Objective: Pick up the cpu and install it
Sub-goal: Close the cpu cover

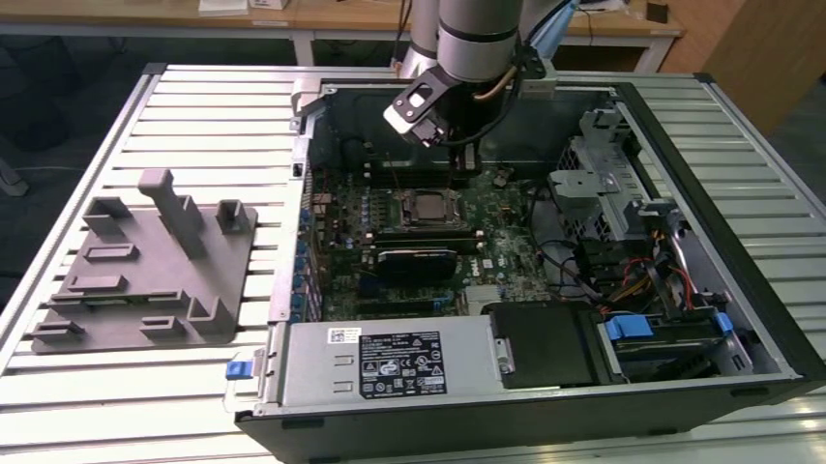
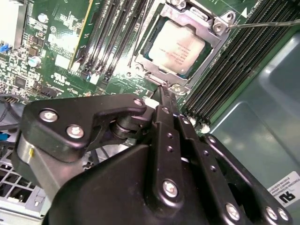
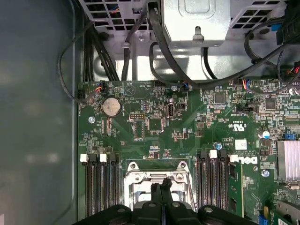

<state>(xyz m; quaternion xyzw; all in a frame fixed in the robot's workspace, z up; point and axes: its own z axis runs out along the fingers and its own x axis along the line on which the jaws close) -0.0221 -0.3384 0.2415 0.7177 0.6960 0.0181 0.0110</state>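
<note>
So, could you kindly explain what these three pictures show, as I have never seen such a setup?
A robot arm works over an open computer case on a slatted metal table. One picture comes from a camera off the arm; two come from cameras near its wrist, looking past the gripper. The silvery chip lies in its socket on the green board. The gripper is shut, empty, close by the socket's edge. A grey plastic tray sits beside the case.
</note>
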